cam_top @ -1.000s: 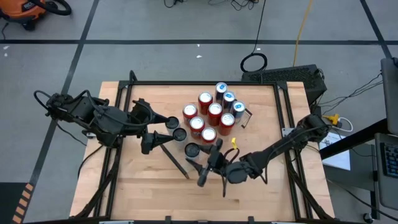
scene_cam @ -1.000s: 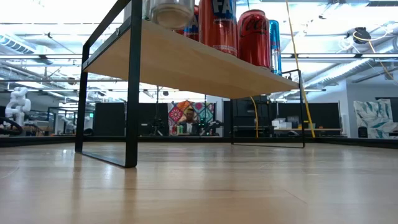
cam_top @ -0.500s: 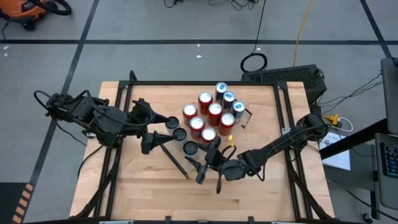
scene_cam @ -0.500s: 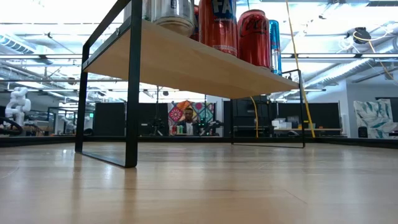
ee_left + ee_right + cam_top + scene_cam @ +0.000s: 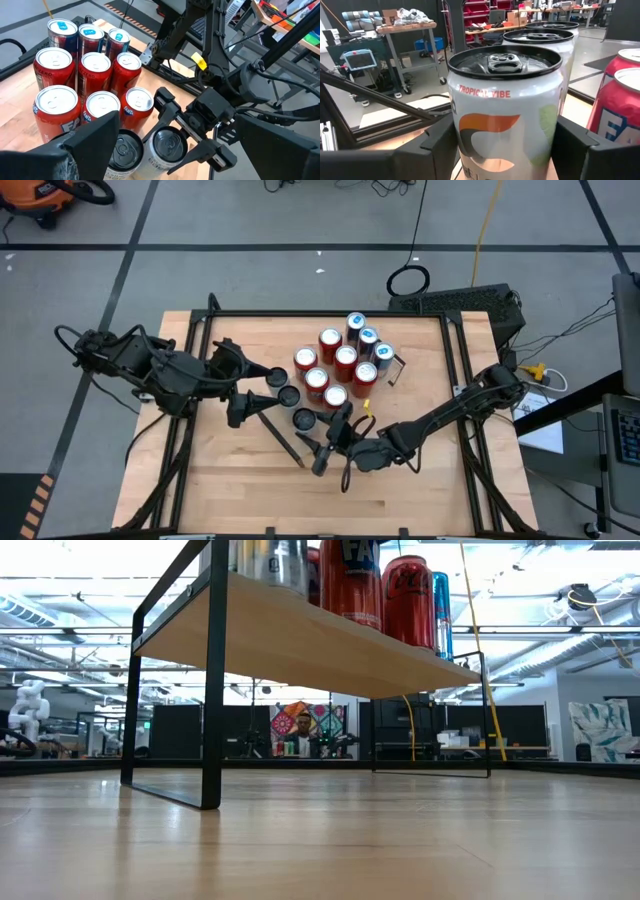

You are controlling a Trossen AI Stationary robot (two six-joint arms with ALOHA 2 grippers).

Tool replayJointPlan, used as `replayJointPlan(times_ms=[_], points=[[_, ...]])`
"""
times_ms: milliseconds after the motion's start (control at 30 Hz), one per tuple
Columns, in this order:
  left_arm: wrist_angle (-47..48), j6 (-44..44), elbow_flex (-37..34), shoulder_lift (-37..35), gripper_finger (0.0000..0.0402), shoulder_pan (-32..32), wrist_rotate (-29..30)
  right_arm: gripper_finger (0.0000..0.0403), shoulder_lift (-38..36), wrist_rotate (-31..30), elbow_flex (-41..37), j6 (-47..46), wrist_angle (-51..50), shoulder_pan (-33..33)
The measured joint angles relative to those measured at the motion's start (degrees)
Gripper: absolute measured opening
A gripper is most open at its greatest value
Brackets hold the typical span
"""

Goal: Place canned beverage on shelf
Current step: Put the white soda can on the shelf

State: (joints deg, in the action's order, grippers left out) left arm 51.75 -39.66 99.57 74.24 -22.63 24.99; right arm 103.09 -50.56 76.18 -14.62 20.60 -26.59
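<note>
Two black-topped cans stand just beside the red cluster on the shelf (image 5: 300, 640); the right gripper (image 5: 318, 448) clasps a third, the white can (image 5: 507, 110), upright, evidently to extend that row. Left gripper (image 5: 236, 402) waits alongside, fingers spread wide and empty.

White black-topped can (image 5: 505, 107), labelled "TROPICAL VIBE", is held upright over the light-wood shelf (image 5: 300, 640), beside a matching can (image 5: 289, 395) and the red cans (image 5: 335, 365).
</note>
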Motion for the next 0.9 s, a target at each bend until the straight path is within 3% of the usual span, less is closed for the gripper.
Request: replayJointPlan(times_ms=[900], points=[[0.3, -0.1, 0.0, 0.0, 0.0398, 0.0, 0.0, 0.0224, 0.0, -0.2, 0.0, 0.2, -0.7, 1.4]])
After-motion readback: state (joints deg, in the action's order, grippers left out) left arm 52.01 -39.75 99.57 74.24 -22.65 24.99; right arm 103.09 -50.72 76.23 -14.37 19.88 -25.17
